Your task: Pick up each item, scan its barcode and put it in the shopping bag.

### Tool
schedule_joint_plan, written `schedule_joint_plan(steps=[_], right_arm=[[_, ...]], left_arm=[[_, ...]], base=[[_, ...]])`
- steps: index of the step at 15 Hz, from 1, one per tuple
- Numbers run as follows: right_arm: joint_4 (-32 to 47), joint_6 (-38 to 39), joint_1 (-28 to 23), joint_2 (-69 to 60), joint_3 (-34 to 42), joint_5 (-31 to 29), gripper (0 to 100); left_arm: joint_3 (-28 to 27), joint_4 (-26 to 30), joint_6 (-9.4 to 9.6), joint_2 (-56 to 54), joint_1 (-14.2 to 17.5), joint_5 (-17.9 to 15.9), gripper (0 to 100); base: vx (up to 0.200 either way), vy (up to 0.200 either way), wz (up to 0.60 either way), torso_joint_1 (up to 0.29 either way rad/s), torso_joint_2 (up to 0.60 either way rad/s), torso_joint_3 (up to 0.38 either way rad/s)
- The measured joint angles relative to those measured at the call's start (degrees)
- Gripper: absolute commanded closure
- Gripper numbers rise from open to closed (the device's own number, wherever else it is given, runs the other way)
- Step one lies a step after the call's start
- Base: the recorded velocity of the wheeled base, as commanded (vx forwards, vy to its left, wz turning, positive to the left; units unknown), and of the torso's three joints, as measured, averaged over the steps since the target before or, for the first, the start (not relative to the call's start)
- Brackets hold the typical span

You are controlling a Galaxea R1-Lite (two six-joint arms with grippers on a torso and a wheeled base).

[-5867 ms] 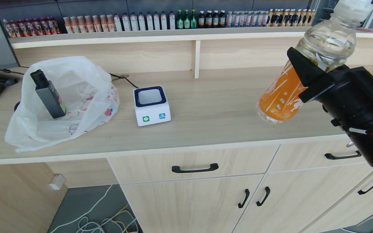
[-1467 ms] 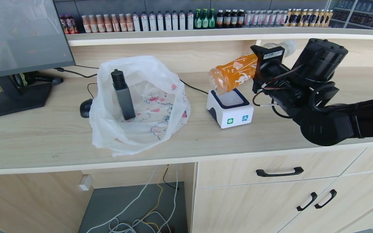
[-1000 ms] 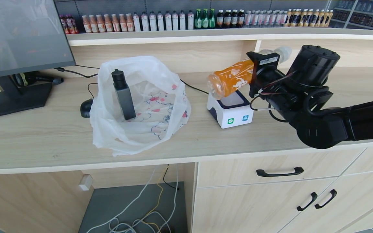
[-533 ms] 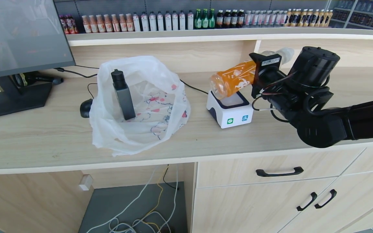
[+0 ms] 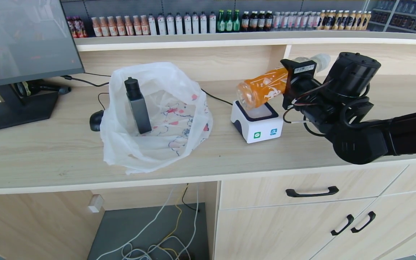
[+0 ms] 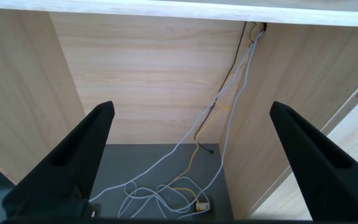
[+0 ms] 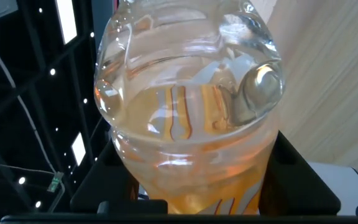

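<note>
My right gripper (image 5: 294,77) is shut on an orange drink bottle (image 5: 262,88), holding it almost on its side with its base just above the white barcode scanner (image 5: 256,122) on the counter. Up close in the right wrist view, the bottle (image 7: 188,124) stands between the black fingers. A white plastic shopping bag (image 5: 155,115) lies open left of the scanner, with a dark grey bottle (image 5: 137,104) standing inside it. My left gripper (image 6: 188,162) hangs open below the counter, facing a wooden panel and loose cables.
A monitor (image 5: 24,39) on a black stand sits at the counter's far left, with a black mouse (image 5: 95,120) beside the bag. A raised shelf (image 5: 208,39) behind carries a row of several bottles. Drawers and cabinet doors (image 5: 311,191) are below the counter.
Since the oldest frame the camera has swung and the bottle was carried from the counter's right to the scanner. Over the last second the bottle dipped toward the scanner, then shifted slightly right.
</note>
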Motion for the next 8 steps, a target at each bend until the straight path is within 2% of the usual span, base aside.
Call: schedule_joint_plan(steps=[5,8], right_arm=[[0.02,-0.79,0.02,-0.5,-0.18,-0.33,100],[-0.02,-6.29,0.48,-2.29,0.61,-0.49,100]], left_arm=[[0.0,0.0,0.0,0.0,0.0,0.0,0],[0.0,0.02,0.0,0.0,0.0,-0.02,0]], base=[[0.0,0.0,0.0,0.0,0.0,0.0],[0.0,0.0,0.0,0.0,0.0,0.0]])
